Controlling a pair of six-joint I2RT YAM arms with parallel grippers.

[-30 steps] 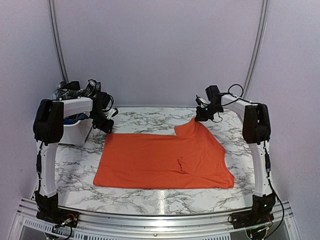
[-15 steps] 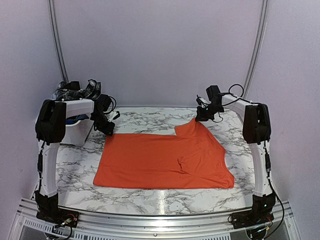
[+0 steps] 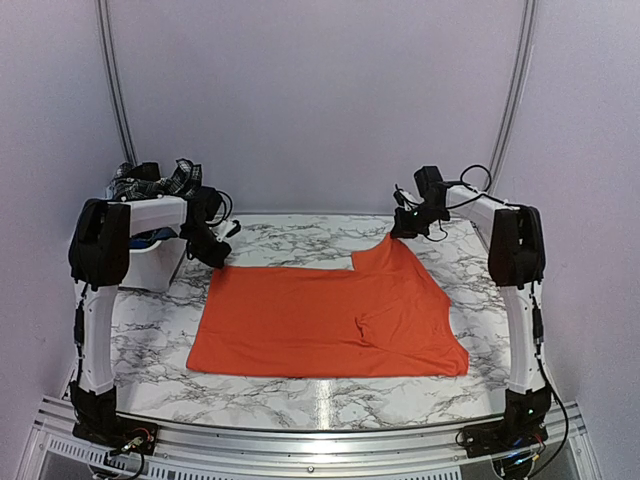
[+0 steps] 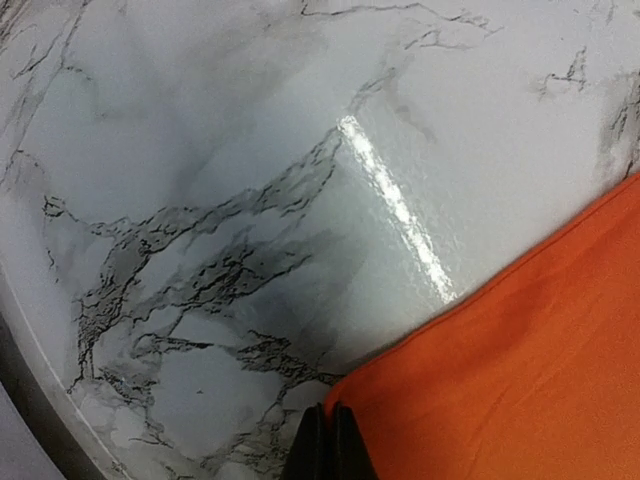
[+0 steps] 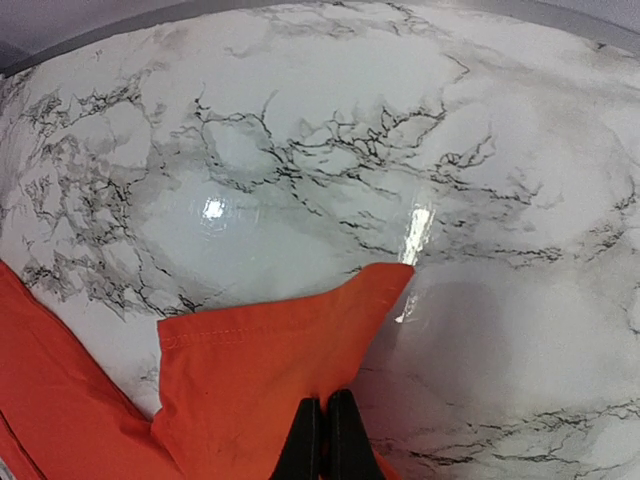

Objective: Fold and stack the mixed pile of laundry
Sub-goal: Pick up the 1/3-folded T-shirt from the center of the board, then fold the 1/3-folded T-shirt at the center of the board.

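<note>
The orange T-shirt (image 3: 325, 320) lies spread on the marble table (image 3: 300, 232), its far right part lifted into a peak. My left gripper (image 3: 214, 258) is shut on the shirt's far left corner, low at the table; the left wrist view shows the fingertips (image 4: 318, 445) pinched together on the orange corner (image 4: 500, 370). My right gripper (image 3: 402, 231) is shut on the raised far right sleeve; the right wrist view shows its gripper (image 5: 325, 425) closed on the hemmed orange cloth (image 5: 260, 350). The black-and-white plaid piece (image 3: 152, 178) and a bit of blue cloth (image 3: 152, 238) sit in the bin.
The white plastic bin (image 3: 150, 265) stands at the far left, right beside my left arm. Bare marble (image 5: 300, 130) stretches behind the shirt to the back wall. A metal rail (image 3: 300, 425) runs along the near edge.
My right gripper has barely moved with the sleeve. My left gripper has barely shifted at the far left corner.
</note>
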